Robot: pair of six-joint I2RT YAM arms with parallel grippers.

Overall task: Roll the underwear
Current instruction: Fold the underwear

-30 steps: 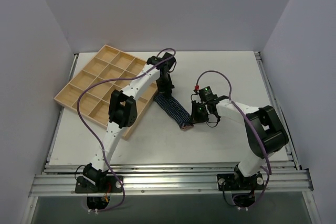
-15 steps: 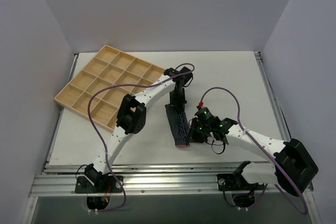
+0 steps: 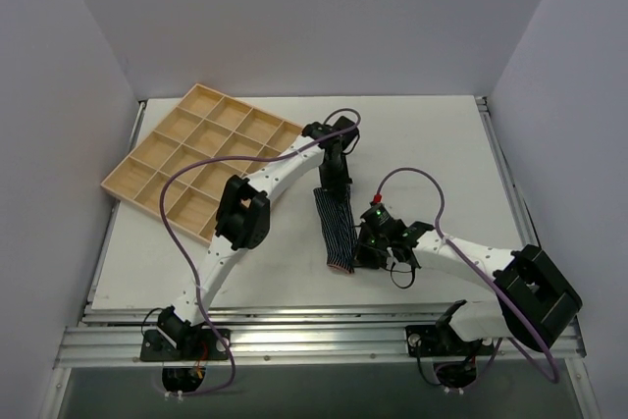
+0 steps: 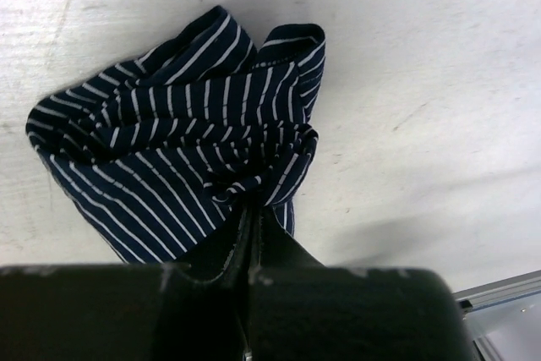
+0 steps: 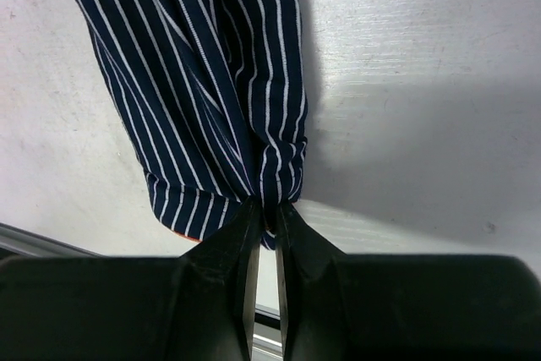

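Observation:
The underwear [image 3: 337, 230] is a dark navy strip with thin white stripes, stretched out lengthwise on the white table between my two grippers. My left gripper [image 3: 332, 186] is shut on its far end, where the cloth [image 4: 186, 150] bunches up in front of the closed fingers [image 4: 251, 230]. My right gripper [image 3: 361, 250] is shut on the near end's right edge, pinching a fold of the striped cloth [image 5: 211, 82] between its fingertips [image 5: 267, 213]. A reddish waistband edge [image 3: 340, 268] shows at the near end.
A wooden tray [image 3: 147, 169] with several compartments lies at the back left, under the left arm. The table's metal rail [image 3: 314, 336] runs along the near edge. A purple cable loops over each arm.
Both grippers have carried the underwear from a diagonal lie to an almost straight near-far one. The right arm swung in low toward the near edge, then shifted slightly.

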